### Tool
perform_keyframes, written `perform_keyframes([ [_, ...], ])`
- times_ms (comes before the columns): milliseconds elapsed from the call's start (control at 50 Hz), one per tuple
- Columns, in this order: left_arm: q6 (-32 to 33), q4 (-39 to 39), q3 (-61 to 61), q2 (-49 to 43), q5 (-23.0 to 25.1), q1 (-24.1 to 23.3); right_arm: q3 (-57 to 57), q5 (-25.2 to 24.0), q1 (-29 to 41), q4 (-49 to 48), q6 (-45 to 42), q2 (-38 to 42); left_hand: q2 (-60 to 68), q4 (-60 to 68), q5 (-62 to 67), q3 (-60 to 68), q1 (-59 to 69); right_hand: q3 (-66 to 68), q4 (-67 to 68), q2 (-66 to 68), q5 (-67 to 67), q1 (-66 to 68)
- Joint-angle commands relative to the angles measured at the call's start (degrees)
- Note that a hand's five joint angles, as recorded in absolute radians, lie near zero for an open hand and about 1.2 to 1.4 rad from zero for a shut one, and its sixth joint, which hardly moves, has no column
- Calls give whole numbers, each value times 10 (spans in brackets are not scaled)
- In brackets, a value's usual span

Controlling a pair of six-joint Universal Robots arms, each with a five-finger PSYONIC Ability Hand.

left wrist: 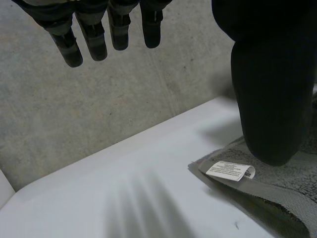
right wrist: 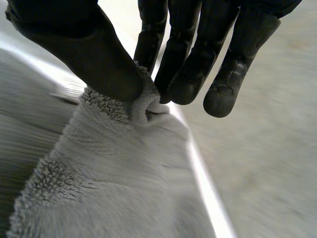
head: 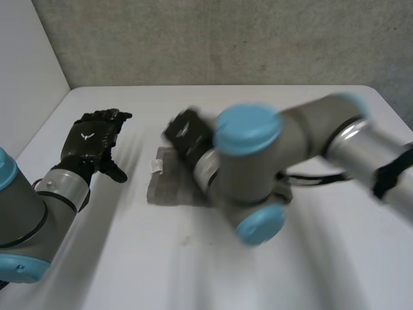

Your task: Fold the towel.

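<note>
Grey towel (head: 166, 186) down on the white table (head: 129, 258), lying around the middle of the tabletop and a touch toward its left edge. The right arm (head: 258, 161) reaches in from the right edge and covers most of the cloth. From the head view we get just the towel's left part, with a small white label (head: 155, 167) at its left edge. The right hand (head: 186, 132) is at the towel's far edge, but from up here you cannot read what its fingers are doing.

The right wrist view settles it: the right hand (right wrist: 84, 49) has thumb and fingers clamped together on a small bunch of the towel's edge. The cloth rises in a ridge to that pinch. The outer fingers hang just beside it, clear of the cloth.

Over to the left hand (head: 90, 145), near the tabletop's left edge, with bare table between it and the towel. Fingers straight and spread apart, thumb out toward the cloth, holding nothing. Its own wrist view adds what the head view hides: the label (left wrist: 229, 171) up close, printed, lying on the thick edge at the towel's corner, with the thumb hanging just beside it. Whether the thumb touches the cloth, I cannot tell. Beyond the tabletop's far edge stands a grey concrete wall (left wrist: 99, 114).
</note>
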Motion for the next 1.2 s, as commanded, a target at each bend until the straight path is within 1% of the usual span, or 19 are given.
perform_keyframes([
  [20, 2, 1, -1, -2, 0, -2, 11, -2, 44, 3, -17, 71, 5, 5, -15, 6, 3, 35, 34, 57, 40, 51],
  [60, 3, 1, -2, -5, 0, -3, 13, -2, 44, 4, -20, 70, 5, 5, -15, 6, 3, -11, -12, 11, -6, 5],
  [80, 3, 1, -2, -5, 0, -3, 14, -1, 44, 5, -18, 64, 5, 5, -15, 6, 3, -213, -214, -191, -208, -197],
  [100, 3, 1, -2, -6, 0, -4, 14, -1, 44, 5, -18, 64, 5, 5, -15, 6, 3, -215, -216, -193, -210, -199],
  [120, 3, 1, -2, -7, 0, -6, 15, 8, 41, 5, -14, 50, 5, 5, -15, 6, 3, -481, -482, -460, -477, -465],
  [140, 3, 1, -2, -7, 0, -6, 15, 8, 41, 5, -13, 50, 5, 5, -15, 6, 3, -484, -485, -462, -479, -468],
  [160, 3, 1, -3, -8, 0, -6, 21, 10, 37, 6, -8, 28, 5, 5, -15, 6, 3, -620, -621, -599, -616, -604],
  [180, 3, 1, -3, -8, 0, -6, 38, 11, 36, 6, 1, -1, 5, 5, -15, 6, 3, -665, -666, -643, -660, -649],
  [260, 3, 1, -3, -8, 0, -6, 127, 4, -1, 1, 51, -95, 5, 5, -15, 6, 3, -665, -666, -643, -660, -649],
  [360, 3, 1, -3, -8, 0, -7, 223, 4, -41, -2, 99, -160, 5, 5, -15, 6, 3, -665, -666, -643, -660, -649],
  [560, 3, 1, -4, -10, 0, -14, 376, 1, -143, -47, 111, -184, 5, 5, -15, 6, 3, -665, -666, -643, -660, -649],
  [640, 3, 1, -4, -12, 0, -16, 412, 2, -182, -102, 106, -176, 5, 5, -15, 6, 3, -498, -499, -477, -493, -482],
  [700, 3, 1, -4, -13, 0, -16, 417, 2, -188, -119, 103, -172, 5, 5, -15, 6, 3, -442, -443, -420, -437, -426],
  [740, 3, 1, -5, -14, 0, -19, 421, 1, -199, -135, 100, -163, 5, 5, -15, 6, 3, -313, -314, -292, -309, -297],
  [760, 3, 1, -5, -14, 0, -19, 421, 1, -199, -135, 100, -163, 5, 5, -15, 6, 3, -312, -313, -291, -308, -296],
  [800, 3, 3, -8, -13, 0, -20, 420, 0, -210, -140, 99, -155, 5, 5, -15, 6, 3, -180, -181, -159, -176, -164],
  [900, 3, 18, -13, -12, 0, -20, 417, 6, -212, -142, 89, -139, 5, 5, -15, 6, 3, 34, 34, 56, 39, 50],
  [1100, 3, 28, -19, -11, 0, -24, 441, 7, -233, -128, 72, -153, 5, 5, -15, 6, 3, 35, 34, 57, 40, 51],
  [1200, 3, 26, -20, -5, -3, -25, 507, 4, -269, -96, 36, -211, 5, 5, -15, 6, 3, 35, 34, 57, 40, 51],
])
